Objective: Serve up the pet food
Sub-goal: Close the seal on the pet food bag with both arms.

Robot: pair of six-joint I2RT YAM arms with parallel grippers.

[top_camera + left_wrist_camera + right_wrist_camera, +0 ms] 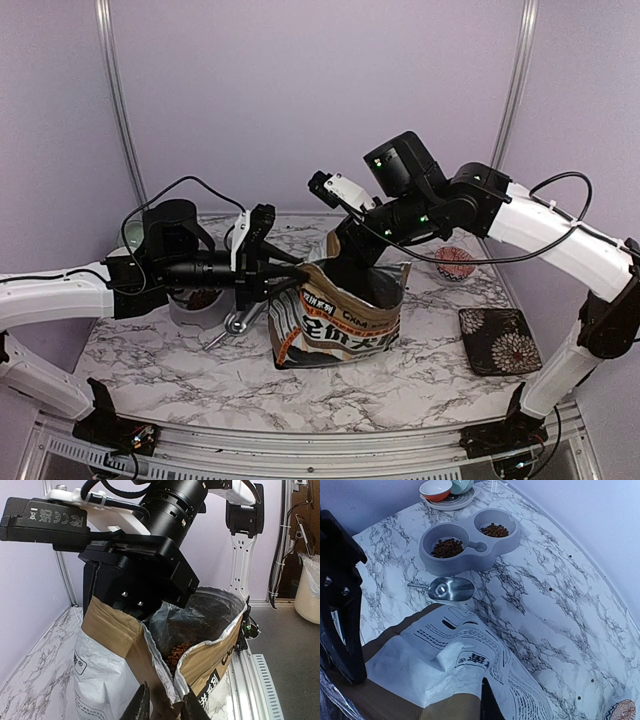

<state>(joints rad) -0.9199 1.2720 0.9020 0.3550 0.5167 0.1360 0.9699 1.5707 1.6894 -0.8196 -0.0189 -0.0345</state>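
Note:
The printed dog-food bag stands open mid-table. My left gripper is closing on its left rim; in the left wrist view its fingers are around the folded rim, and pet food shows as reddish-brown kibble deep inside. My right gripper holds the bag's far rim from above; in the right wrist view only one dark finger shows against the bag's white side. More pet food lies in both wells of a grey double bowl.
A metal scoop lies on the table between the double bowl and the bag. An orange bowl sits on a plate at the back. A red-patterned small bowl and a dark flowered mat are at the right.

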